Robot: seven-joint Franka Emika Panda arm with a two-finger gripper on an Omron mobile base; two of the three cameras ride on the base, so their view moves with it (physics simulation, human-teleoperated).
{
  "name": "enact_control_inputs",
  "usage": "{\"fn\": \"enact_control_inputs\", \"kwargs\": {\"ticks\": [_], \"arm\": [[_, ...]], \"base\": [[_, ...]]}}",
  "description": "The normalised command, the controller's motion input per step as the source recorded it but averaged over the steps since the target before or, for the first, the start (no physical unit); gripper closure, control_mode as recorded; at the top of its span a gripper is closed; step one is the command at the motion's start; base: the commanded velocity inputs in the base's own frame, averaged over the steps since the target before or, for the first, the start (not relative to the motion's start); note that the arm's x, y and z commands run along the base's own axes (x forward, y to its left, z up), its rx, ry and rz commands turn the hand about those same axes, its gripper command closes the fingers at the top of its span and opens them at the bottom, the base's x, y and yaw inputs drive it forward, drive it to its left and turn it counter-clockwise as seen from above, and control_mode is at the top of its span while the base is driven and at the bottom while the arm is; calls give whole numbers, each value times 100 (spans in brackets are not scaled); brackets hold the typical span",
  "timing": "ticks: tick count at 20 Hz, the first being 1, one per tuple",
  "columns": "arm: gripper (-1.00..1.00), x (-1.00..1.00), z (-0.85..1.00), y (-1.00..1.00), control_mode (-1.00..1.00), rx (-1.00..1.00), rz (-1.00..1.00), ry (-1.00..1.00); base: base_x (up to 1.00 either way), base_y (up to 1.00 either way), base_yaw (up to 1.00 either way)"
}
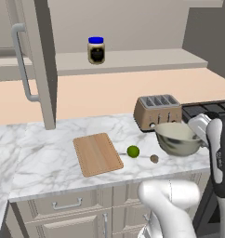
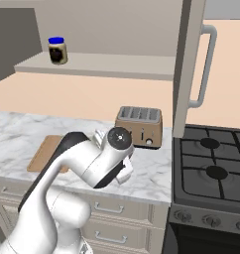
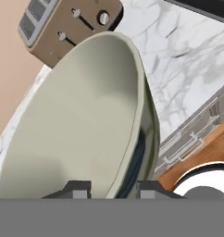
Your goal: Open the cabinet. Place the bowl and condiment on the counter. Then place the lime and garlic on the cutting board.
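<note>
Holding the bowl (image 3: pixel 81 125) by its rim: your hand (image 3: pixel 111 187) is clamped there, one fingertip inside the wall, one outside. The bowl sits low over the counter (image 1: pixel 49 162) in front of the toaster (image 1: pixel 157 111); I cannot tell whether it touches. Judged step: setting the bowl down. Next move calls for releasing it and reaching to the open cabinet (image 1: pixel 37 60) for the condiment (image 1: pixel 96 50) on its shelf. Left base view gives you the lime (image 1: pixel 133 151), garlic (image 1: pixel 154 159) and cutting board (image 1: pixel 97 154); right base view shows the arm covering them.
</note>
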Motion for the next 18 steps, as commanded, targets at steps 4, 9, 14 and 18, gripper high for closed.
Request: {"fn": "enact_control_inputs", "kwargs": {"ticks": [4,9,14,18], "arm": [[100,15,-16,-47,-100,0,0,6],[100,32,-31,-36,-100,0,0,5],[100,61,-33,-19,-100,-1,0,0],[100,44,-39,-24,-100,0,0,0]], "base": [[0,0,0],[0,0,0],[0,0,0],[0,0,0]]}}
